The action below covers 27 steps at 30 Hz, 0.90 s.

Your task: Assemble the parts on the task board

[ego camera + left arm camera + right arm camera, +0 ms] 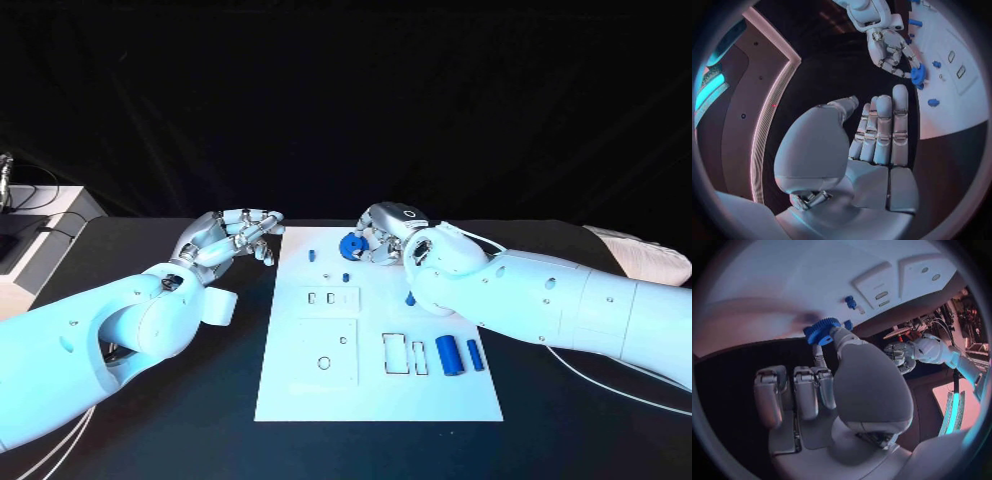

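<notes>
Near edge of board: the white task board (378, 385) is seen lying flat on the black desk (173, 420), its nearest strip bare.
Loose cylinders: two blue cylindrical parts, a thicker one (449, 354) and a thinner one (475, 354), are shown lying side by side on the board's right half, beside two narrow upright rectangular slots (404, 354).
Recessed panel: a square panel (326, 352) with a small oval opening is set in the board's left half, just nearer than a smaller block (330, 298) carrying two small slots.
Partly hidden part: a blue piece (411, 298) is glimpsed at the edge of the right forearm; its shape cannot be told.
Left hand: the left hand (231, 238) is pictured off the board, just beside its left edge over the desk, fingers partly bent and close together, nothing held.
Gear: a blue toothed gear (352, 246) with a raised hub is shown at the far end of the board, near its middle; in the right wrist view its ridged rim (822, 330) is plainly seen.
Right hand: the right hand (387, 234) is shown reaching over the far end of the board, the gear pinched between thumb and a fingertip, the other fingers curled back.
Pegs: small blue pegs (310, 255) are seen standing in the board close to the gear, one (346, 277) just nearer than it.
Writing: no lettering or brand can be read on the board or parts.
</notes>
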Each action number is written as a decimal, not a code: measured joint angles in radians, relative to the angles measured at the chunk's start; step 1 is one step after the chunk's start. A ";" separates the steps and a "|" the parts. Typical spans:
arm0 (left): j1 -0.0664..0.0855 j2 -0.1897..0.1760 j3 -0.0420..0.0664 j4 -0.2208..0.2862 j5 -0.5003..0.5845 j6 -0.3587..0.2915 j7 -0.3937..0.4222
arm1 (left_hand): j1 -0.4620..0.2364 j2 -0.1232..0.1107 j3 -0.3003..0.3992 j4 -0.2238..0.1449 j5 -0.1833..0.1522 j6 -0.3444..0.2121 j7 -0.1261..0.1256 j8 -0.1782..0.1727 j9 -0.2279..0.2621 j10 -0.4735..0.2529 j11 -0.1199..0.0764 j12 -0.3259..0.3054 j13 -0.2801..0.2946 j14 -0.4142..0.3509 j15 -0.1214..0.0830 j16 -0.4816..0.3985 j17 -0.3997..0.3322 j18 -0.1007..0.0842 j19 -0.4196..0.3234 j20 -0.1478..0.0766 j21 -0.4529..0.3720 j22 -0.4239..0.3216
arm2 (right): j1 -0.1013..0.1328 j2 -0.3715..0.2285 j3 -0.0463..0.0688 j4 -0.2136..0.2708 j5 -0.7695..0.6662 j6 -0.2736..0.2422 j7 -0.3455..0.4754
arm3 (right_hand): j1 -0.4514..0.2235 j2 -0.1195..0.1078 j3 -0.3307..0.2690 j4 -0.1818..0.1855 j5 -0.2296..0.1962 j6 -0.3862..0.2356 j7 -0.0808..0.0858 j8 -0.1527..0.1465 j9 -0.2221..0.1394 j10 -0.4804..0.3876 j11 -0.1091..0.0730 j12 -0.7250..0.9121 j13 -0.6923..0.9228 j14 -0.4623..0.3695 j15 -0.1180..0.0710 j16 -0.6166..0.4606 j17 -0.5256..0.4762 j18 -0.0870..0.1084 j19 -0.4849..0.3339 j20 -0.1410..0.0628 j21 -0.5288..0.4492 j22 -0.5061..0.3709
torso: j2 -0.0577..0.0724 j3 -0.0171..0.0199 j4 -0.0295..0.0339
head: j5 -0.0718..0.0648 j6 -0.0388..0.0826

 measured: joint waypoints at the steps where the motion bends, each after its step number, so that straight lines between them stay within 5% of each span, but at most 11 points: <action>1: 0.000 0.000 0.000 0.000 0.000 0.000 0.000 | 0.000 0.000 0.000 0.000 0.000 0.000 0.000 0.000 0.000 0.000 0.000 0.000 0.000 0.000 0.000 0.000 0.000 0.000 0.000 0.000 0.000 0.000 | 0.000 0.006 0.000 -0.006 -0.002 0.000 -0.002 | 0.000 0.000 0.000 0.000 0.000 0.000 0.000 0.000 0.000 0.000 0.000 0.000 0.000 0.000 0.000 0.000 0.000 0.000 0.000 0.000 0.000 0.000 | 0.000 0.0001 -0.0006 | 0.001 0.000; 27: 0.000 0.006 0.000 -0.003 0.000 0.005 -0.003 | 0.000 0.000 0.000 0.000 0.000 0.000 0.000 0.000 0.000 0.000 0.000 0.000 0.000 0.000 0.000 0.000 0.000 0.000 0.000 0.000 -0.001 0.000 | -0.022 0.076 0.004 -0.072 -0.020 -0.001 -0.012 | -0.015 -0.014 0.003 0.003 -0.029 -0.004 0.003 -0.005 -0.001 0.000 0.000 0.000 0.000 0.000 0.000 0.000 0.000 0.000 0.000 0.000 0.000 0.000 | -0.001 0.0024 -0.0031 | 0.008 -0.008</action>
